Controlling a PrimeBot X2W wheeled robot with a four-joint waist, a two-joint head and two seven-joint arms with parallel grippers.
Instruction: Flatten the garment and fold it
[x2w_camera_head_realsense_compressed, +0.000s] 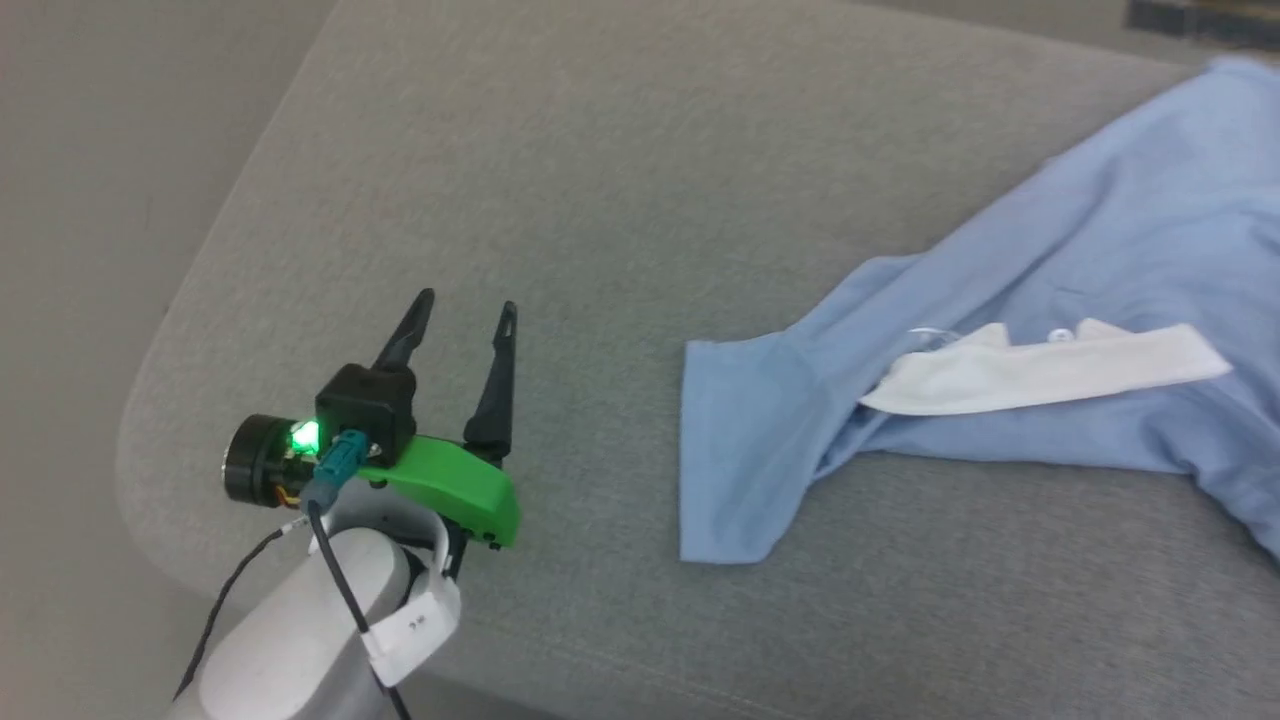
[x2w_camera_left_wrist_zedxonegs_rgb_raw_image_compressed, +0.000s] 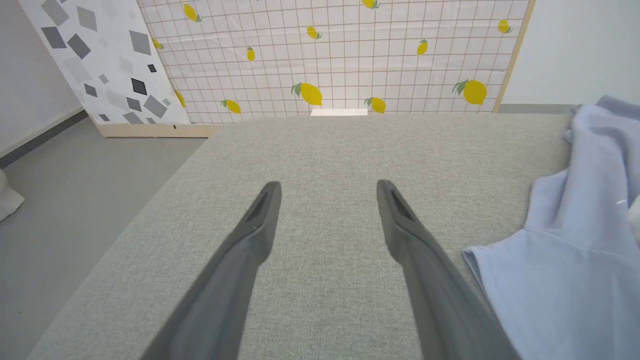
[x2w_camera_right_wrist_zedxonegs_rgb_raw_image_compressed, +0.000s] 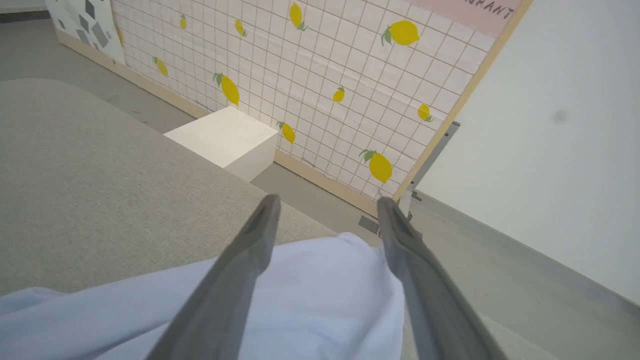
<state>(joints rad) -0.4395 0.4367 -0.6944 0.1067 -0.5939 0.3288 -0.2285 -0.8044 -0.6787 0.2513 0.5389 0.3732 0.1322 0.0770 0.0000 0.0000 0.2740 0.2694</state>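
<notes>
The garment (x2w_camera_head_realsense_compressed: 1050, 330), a light blue polo shirt with a white collar (x2w_camera_head_realsense_compressed: 1040, 370), lies rumpled on the right of the grey cushion (x2w_camera_head_realsense_compressed: 600, 200); one short sleeve (x2w_camera_head_realsense_compressed: 740, 450) points to the left. My left gripper (x2w_camera_head_realsense_compressed: 468, 312) hovers open over bare cushion, left of that sleeve, holding nothing. In the left wrist view the gripper (x2w_camera_left_wrist_zedxonegs_rgb_raw_image_compressed: 327, 189) has the sleeve's hem (x2w_camera_left_wrist_zedxonegs_rgb_raw_image_compressed: 540, 280) just right of its right finger. In the right wrist view my right gripper (x2w_camera_right_wrist_zedxonegs_rgb_raw_image_compressed: 327, 202) stands open above a far edge of the garment (x2w_camera_right_wrist_zedxonegs_rgb_raw_image_compressed: 310, 290), nothing between its fingers.
The cushion's rounded left corner (x2w_camera_head_realsense_compressed: 170, 400) drops to grey floor (x2w_camera_left_wrist_zedxonegs_rgb_raw_image_compressed: 65, 190). Beyond the cushion stand a lemon-patterned grid panel (x2w_camera_left_wrist_zedxonegs_rgb_raw_image_compressed: 350, 55), a panel with grey shapes (x2w_camera_left_wrist_zedxonegs_rgb_raw_image_compressed: 100, 60) and a white box (x2w_camera_right_wrist_zedxonegs_rgb_raw_image_compressed: 225, 140) on the floor. A white wall (x2w_camera_right_wrist_zedxonegs_rgb_raw_image_compressed: 560, 150) is at the right.
</notes>
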